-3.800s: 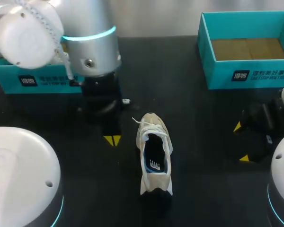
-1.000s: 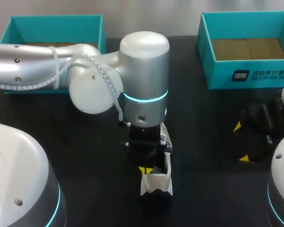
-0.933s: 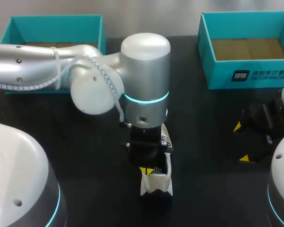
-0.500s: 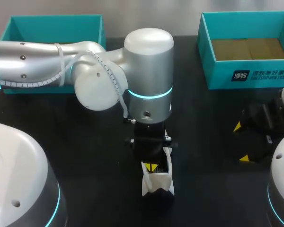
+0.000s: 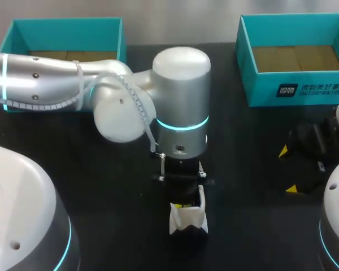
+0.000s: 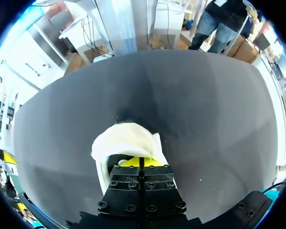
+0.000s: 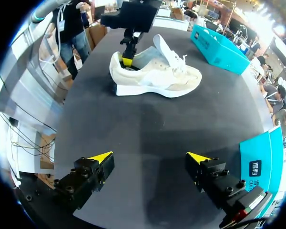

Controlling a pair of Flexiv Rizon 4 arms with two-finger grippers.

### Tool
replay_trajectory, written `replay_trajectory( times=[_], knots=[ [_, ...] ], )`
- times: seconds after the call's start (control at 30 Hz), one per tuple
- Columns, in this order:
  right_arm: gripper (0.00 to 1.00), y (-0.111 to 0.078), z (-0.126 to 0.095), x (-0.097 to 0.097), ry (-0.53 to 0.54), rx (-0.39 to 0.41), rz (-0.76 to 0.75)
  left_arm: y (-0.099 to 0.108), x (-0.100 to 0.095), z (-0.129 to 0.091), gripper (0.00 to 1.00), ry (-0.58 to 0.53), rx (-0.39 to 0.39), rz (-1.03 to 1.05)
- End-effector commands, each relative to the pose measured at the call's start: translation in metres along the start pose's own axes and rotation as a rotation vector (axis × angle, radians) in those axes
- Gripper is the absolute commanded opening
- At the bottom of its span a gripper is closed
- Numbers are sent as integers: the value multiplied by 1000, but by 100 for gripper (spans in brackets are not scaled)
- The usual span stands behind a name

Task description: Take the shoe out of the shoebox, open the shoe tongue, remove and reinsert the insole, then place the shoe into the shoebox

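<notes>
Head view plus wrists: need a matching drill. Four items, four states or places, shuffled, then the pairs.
Items:
1. shoe
2. left end effector
3. right end effector
4. right box

States:
A. open, apart from the shoe
B. empty, at the far right
C. shut, tips down in the shoe's heel opening
D. on its sole on the table

Pairs: 1-D, 2-C, 3-A, 4-B

Most of the shoe (image 5: 187,217), toe to tongue, beneath the left arm (image 5: 181,113) in the head view
</notes>
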State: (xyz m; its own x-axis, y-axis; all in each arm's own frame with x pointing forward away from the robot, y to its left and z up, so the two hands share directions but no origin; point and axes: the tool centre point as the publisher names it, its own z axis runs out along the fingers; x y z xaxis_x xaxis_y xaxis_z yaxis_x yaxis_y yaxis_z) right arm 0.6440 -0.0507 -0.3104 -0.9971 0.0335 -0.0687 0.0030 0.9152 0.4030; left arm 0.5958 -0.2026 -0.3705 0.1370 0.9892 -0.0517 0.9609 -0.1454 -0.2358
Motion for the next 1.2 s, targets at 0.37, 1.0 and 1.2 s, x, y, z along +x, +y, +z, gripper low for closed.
replay_trajectory(
  times=[0.37,1.0,1.2],
  knots=[
    [100,1,0,1,-2,4,0,8,-8,-12,0,-47,-62,-86],
    [100,1,0,1,-2,4,0,10,-35,41,0,-32,63,-163],
    [100,1,0,1,-2,4,0,18,-25,49,0,9,-21,-190]
  ],
)
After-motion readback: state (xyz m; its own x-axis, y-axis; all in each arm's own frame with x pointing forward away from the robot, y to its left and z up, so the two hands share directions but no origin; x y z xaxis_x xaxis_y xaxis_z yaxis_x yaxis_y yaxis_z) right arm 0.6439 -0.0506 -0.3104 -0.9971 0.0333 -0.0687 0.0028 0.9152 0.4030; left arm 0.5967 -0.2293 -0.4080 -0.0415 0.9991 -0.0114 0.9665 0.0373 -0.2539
